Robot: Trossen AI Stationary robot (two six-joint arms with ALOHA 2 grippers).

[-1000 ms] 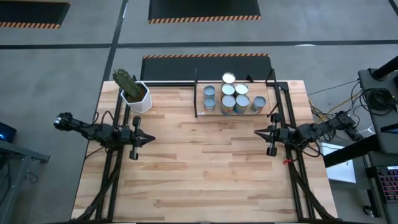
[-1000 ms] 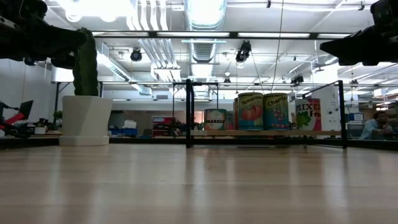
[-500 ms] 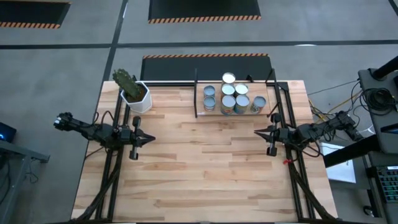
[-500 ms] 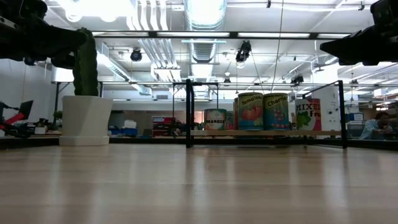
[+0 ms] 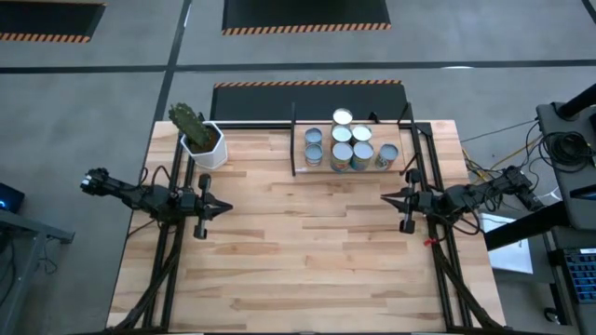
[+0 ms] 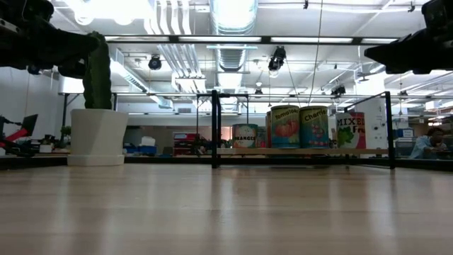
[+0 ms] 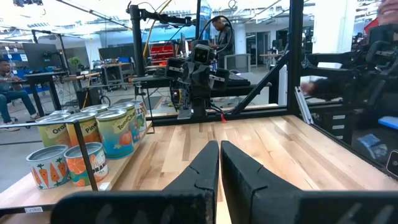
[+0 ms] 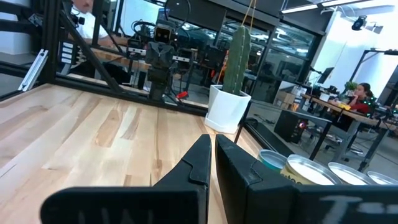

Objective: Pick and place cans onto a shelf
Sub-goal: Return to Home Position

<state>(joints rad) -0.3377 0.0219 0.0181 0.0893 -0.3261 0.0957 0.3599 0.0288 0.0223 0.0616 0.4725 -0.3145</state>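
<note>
Several cans [image 5: 346,145] stand upright on their bases in a cluster on the low wooden shelf [image 5: 389,136], which sits at the table's far edge toward the right. The low view shows their labels [image 6: 297,126] above the shelf board [image 6: 368,151]. My left gripper [image 5: 226,208] hovers shut above the table's left side, pointing level toward the right. My right gripper [image 5: 385,198] hovers shut above the right side, pointing level toward the left. Nothing is between the fingers of either [image 7: 219,149] [image 8: 211,144].
A white hexagonal pot with a cactus [image 5: 200,138] stands at the table's far left corner. Bare wood tabletop [image 5: 307,242] lies between the two arms. Black frame posts [image 5: 293,140] rise at the shelf's ends. People sit in the room beyond the table.
</note>
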